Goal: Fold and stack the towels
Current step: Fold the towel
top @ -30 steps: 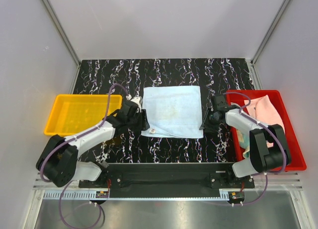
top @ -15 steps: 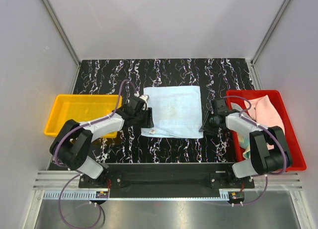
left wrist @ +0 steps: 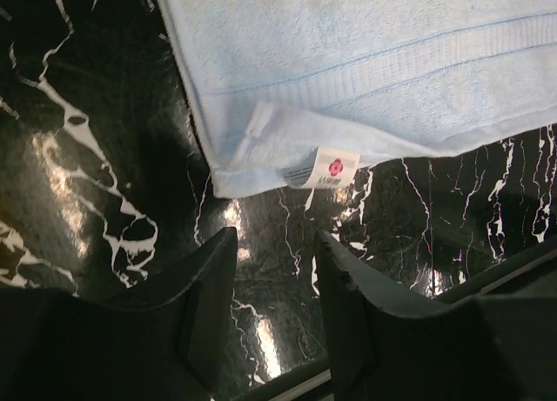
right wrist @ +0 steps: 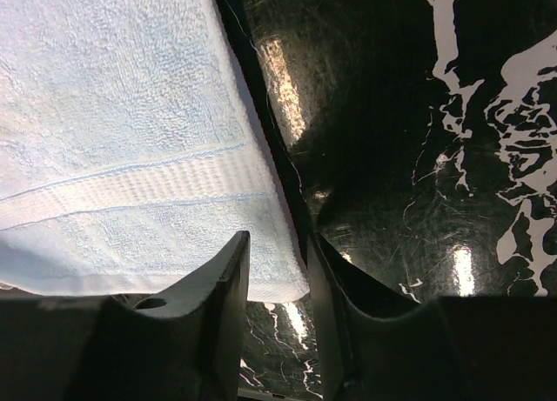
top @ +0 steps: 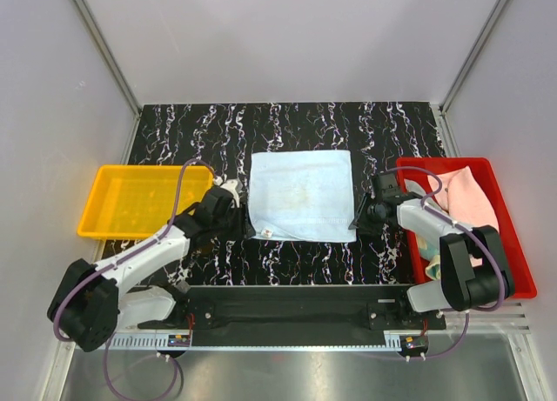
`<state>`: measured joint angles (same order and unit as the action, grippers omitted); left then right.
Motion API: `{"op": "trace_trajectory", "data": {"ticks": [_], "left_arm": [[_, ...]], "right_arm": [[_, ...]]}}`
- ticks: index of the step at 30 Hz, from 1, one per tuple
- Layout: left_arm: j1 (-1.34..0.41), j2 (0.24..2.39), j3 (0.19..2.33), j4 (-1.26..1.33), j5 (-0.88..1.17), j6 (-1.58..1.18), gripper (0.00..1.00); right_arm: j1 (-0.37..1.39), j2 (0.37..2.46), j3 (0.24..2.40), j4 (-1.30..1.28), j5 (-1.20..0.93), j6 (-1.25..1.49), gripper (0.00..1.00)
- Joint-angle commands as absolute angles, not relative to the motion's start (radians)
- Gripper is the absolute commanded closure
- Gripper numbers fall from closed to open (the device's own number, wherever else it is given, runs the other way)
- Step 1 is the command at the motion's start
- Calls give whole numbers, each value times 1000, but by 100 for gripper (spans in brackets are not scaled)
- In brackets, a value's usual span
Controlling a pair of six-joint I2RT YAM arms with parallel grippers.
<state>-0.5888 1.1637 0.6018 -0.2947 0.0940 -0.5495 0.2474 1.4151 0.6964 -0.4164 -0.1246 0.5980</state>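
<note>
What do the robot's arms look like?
The left arm and right arm are white tubes with chunky black joints. A thin purple cable loops along each. The left gripper and right gripper each have two dark pointed fingers.

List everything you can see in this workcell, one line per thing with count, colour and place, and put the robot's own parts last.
blue towel: one, light blue, spread flat mid-table
label: one, white with a red mark, at the blue towel's near-left corner
pink towel: one, pale pink, heaped in the red tray
red tray: one, red, right side of the table
yellow tray: one, yellow, left side of the table
table: one, black with white veins
left gripper: one, black, open, just short of the label
right gripper: one, black, open, over the blue towel's near-right corner
</note>
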Motion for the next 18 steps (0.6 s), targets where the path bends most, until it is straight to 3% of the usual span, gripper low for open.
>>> {"op": "trace_trajectory", "data": {"ticks": [1,9,16,17,18], "left_arm": [[-592,1100,583,-301,3,-647,53],[-555,1285,762,-299,-6,-709,47],[-512,1462,913,-333,107,-738,44],[-515,1479,916,-339,124,-738,43],[-514,1489,919,-344,135,-739,33]], "right_arm": [[255,1378,706,-429,-121,581,60],[255,1373,706,-425,-112,586,60],[255,1376,719,-437,-114,577,60],[255,1373,722,-439,-114,575,60],[255,1371,724,-442,-112,571,60]]}}
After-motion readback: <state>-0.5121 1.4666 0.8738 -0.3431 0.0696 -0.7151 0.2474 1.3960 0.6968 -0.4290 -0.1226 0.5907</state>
